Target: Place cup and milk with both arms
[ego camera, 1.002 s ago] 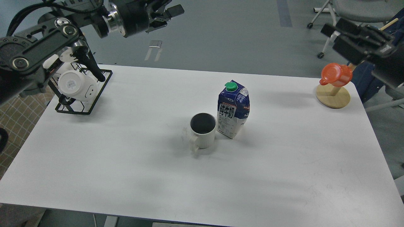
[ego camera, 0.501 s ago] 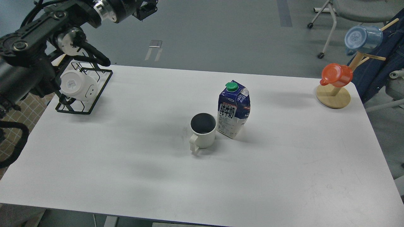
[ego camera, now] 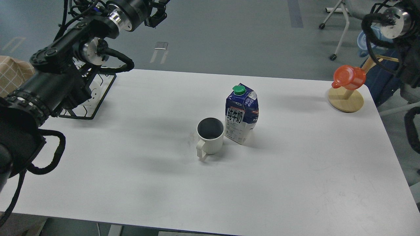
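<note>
The cream ribbed cup (ego camera: 210,137) stands upright near the middle of the white table (ego camera: 131,183), handle toward the front-left. The blue and white milk carton (ego camera: 241,115) with a green cap stands upright just right of it, almost touching. My left gripper (ego camera: 157,13) is high at the top edge, far back-left of both and over the floor; its fingers are dark and partly cut off. Of my right arm (ego camera: 392,18) only a joint and cables show at the top right corner; its gripper is out of view.
A black wire rack (ego camera: 98,95) sits at the table's back left, mostly hidden by my left arm. A wooden stand (ego camera: 345,99) with an orange cup (ego camera: 349,77) stands at the back right; a blue cup (ego camera: 365,41) shows partly behind my right arm. A wheeled chair (ego camera: 338,13) is beyond the table.
My left arm has swung forward over the rack, hiding the white mug there. My right arm has come back into view at the top right. Cup and milk have not moved.
</note>
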Controlling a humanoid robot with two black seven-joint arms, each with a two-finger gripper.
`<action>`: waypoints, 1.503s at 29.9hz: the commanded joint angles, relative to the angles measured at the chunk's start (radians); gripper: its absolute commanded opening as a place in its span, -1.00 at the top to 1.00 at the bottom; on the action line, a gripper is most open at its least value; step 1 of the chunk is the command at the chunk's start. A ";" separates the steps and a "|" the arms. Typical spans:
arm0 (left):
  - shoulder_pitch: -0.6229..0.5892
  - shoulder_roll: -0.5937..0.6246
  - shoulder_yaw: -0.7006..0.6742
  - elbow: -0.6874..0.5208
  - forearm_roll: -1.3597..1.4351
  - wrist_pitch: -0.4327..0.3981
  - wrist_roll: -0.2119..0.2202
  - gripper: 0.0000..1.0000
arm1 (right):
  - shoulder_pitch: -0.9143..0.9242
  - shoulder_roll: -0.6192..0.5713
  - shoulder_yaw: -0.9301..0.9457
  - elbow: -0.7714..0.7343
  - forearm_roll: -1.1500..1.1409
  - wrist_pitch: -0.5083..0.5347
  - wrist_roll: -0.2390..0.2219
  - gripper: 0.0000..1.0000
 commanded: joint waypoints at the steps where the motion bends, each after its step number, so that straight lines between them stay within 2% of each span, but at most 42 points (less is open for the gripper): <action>1: 0.006 -0.019 -0.001 0.000 0.002 0.000 0.002 -0.97 | -0.033 0.040 0.002 0.000 0.007 -0.093 0.000 -1.00; 10: 0.020 -0.020 -0.001 0.000 -0.024 0.000 0.013 -0.96 | -0.061 0.054 0.003 0.006 0.010 -0.084 0.000 -1.00; 15: 0.024 -0.019 0.000 0.000 -0.061 -0.013 0.013 -0.96 | -0.086 0.052 0.072 0.007 0.015 0.058 0.000 -0.99; 18: 0.041 -0.019 -0.001 -0.007 -0.061 -0.026 0.013 -0.97 | -0.093 0.054 0.155 0.001 0.024 0.089 0.000 -0.99; 19: 0.047 -0.019 -0.001 -0.009 -0.061 -0.029 0.011 -0.97 | -0.096 0.054 0.169 0.003 0.030 0.097 -0.007 -0.99; 21: 0.070 -0.022 -0.001 -0.010 -0.063 -0.036 0.005 -0.97 | -0.103 0.055 0.195 0.003 0.068 0.150 -0.050 -1.00; 25: 0.090 -0.026 -0.001 -0.012 -0.063 -0.052 0.004 -0.97 | -0.124 0.057 0.195 0.003 0.101 0.201 -0.061 -1.00; 28: 0.100 -0.023 -0.003 -0.012 -0.063 -0.080 0.002 -0.97 | -0.147 0.055 0.197 0.003 0.102 0.209 -0.047 -1.00; 31: 0.100 -0.023 -0.003 -0.012 -0.063 -0.082 0.002 -0.97 | -0.179 0.055 0.197 0.001 0.102 0.222 0.000 -1.00; 45: 0.113 -0.033 -0.001 -0.012 -0.063 -0.077 0.000 -0.97 | -0.236 0.051 0.198 -0.025 0.102 0.228 0.000 -1.00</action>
